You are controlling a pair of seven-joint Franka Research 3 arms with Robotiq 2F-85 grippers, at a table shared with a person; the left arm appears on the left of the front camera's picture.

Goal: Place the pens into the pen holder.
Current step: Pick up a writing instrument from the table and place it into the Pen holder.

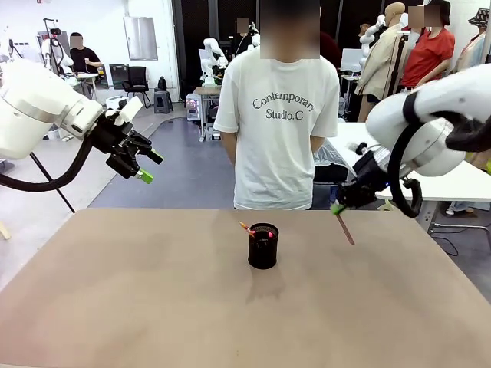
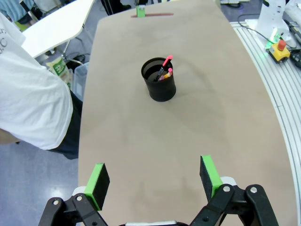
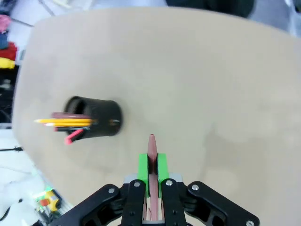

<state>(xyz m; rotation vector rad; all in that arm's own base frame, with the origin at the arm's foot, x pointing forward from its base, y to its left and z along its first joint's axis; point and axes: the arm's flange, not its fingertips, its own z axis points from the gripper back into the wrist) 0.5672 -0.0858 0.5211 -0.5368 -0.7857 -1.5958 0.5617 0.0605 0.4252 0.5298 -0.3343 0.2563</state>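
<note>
Black mesh marks the pen holder (image 1: 262,246), one cup standing upright near the middle of the brown table (image 1: 115,307) in the front view, with the tips of pens showing above its rim, an orange-tipped one (image 1: 245,227) leaning toward the left arm's side and a pink tip (image 1: 271,234) inside. Right of the cup and above the table, the right gripper (image 1: 338,207) is clamped on one reddish-brown pen (image 1: 344,227), which hangs slanted below the pads, clear of the cup. Left of the cup and high over the table edge, the left gripper (image 1: 140,165) has its jaws spread and nothing between them. One person in a white T-shirt (image 1: 278,123) stands behind the cup at the far side. From the left wrist, the left gripper (image 2: 154,181) is wide apart and bare, the cup (image 2: 159,79) ahead of it with a pink-ended pen (image 2: 165,63) rising out, nothing between. From the right wrist, the right gripper (image 3: 153,169) pinches the reddish pen (image 3: 151,155), and the cup (image 3: 94,116), blurred, sits beside its tip with a yellow pencil (image 3: 63,122), a dark pen (image 3: 70,115) and a pink-ended one (image 3: 74,136) in it.
</note>
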